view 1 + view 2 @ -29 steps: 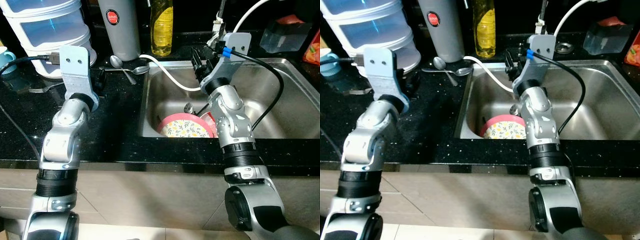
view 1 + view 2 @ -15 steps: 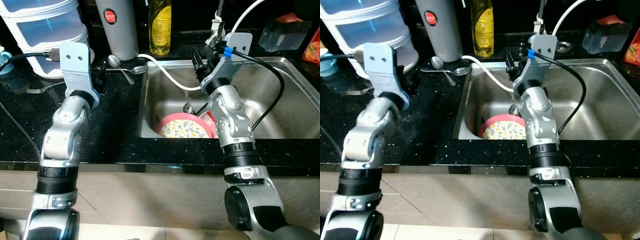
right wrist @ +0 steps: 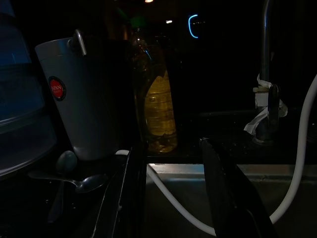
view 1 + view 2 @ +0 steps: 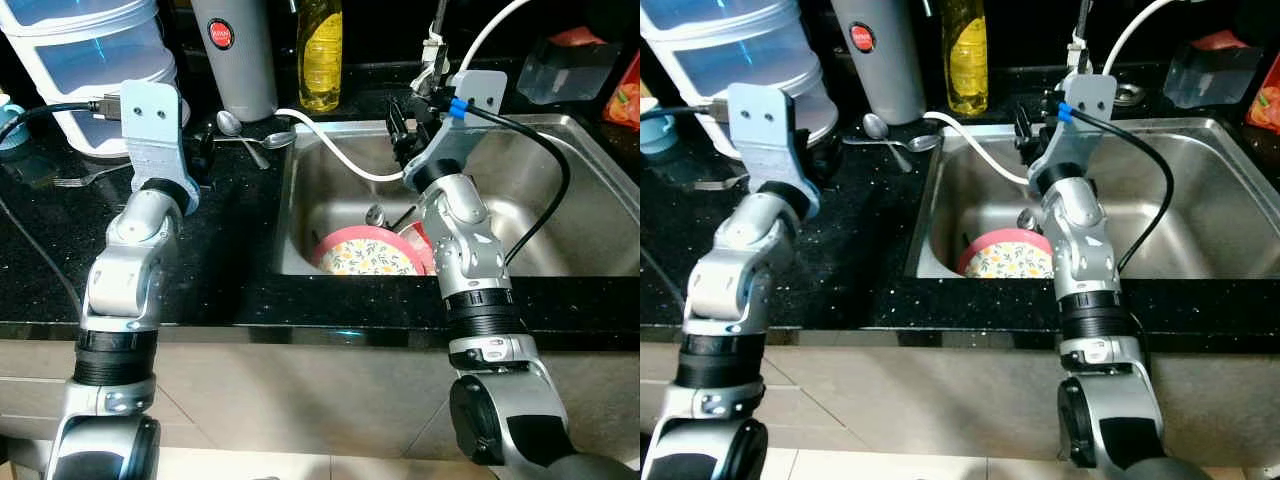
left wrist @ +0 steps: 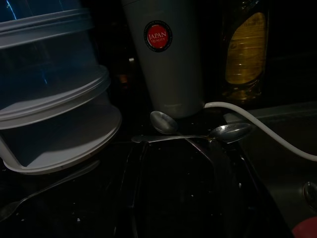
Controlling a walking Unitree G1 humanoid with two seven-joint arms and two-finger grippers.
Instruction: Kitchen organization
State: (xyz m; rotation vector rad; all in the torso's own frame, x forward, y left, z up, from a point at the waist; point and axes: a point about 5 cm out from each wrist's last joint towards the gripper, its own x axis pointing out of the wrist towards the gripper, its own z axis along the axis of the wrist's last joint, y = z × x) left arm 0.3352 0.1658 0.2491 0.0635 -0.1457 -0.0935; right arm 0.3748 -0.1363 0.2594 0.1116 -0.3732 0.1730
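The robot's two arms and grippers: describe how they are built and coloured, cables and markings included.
Both arms are silver, jointed segments with black ribbed collars near the elbows. Each wrist carries a pale grey flat plate with two small holes. The left gripper and right gripper each have two long black fingers. A black cable runs to the left wrist plate; the right wrist plate has a blue clip holding its black cable.

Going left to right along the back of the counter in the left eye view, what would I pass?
Stacked clear containers → grey flask → yellow bottle → faucet → clear tub.
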